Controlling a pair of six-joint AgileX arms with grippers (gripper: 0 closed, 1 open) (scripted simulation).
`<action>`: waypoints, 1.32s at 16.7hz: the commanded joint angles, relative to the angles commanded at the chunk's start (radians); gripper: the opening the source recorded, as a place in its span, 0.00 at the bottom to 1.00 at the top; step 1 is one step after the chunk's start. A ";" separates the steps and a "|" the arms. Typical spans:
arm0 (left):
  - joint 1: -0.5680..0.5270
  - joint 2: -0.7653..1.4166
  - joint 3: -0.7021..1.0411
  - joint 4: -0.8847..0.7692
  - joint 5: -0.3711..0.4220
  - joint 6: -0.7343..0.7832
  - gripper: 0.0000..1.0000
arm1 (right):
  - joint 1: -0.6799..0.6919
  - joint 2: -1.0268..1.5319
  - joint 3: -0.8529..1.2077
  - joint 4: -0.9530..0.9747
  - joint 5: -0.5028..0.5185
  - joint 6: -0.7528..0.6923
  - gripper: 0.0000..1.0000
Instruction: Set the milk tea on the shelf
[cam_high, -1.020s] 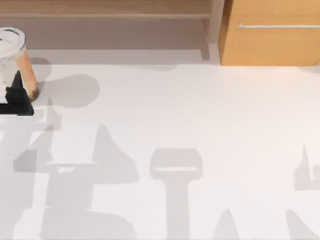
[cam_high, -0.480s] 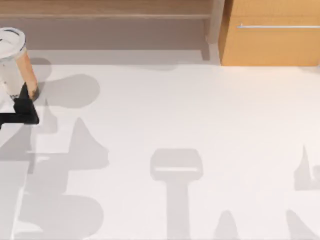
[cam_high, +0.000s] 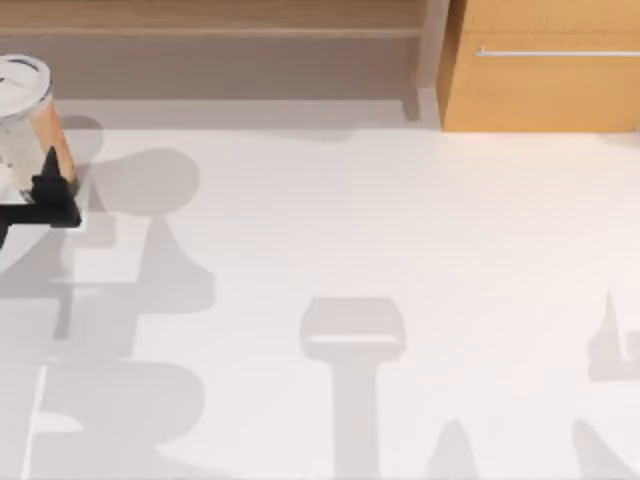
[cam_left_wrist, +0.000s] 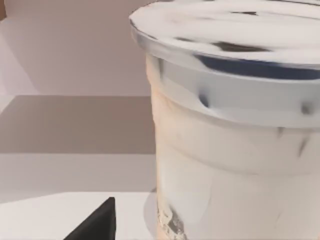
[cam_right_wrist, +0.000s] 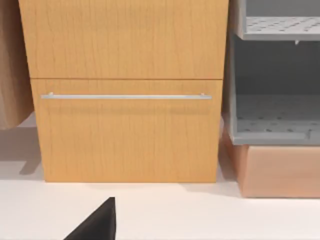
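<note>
Tool low beside milk tea

The milk tea stands at the table's far left, before the shelf, with the left claw just beside it.

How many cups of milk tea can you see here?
1. The milk tea stands at the table's far left edge, with the left hand right beside it. More could sit beyond the picture's edge.

White surface carries grey shadows. Behind it, an orange-wood cabinet with a silver handle; grey racks beside the cabinet.
</note>
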 joint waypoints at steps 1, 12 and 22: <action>-0.004 0.019 0.038 -0.019 -0.004 -0.001 1.00 | 0.000 0.000 0.000 0.000 0.000 0.000 1.00; -0.027 0.108 0.233 -0.124 -0.024 -0.003 0.92 | 0.000 0.000 0.000 0.000 0.000 0.000 1.00; -0.027 0.108 0.233 -0.124 -0.024 -0.003 0.17 | 0.000 0.000 0.000 0.000 0.000 0.000 1.00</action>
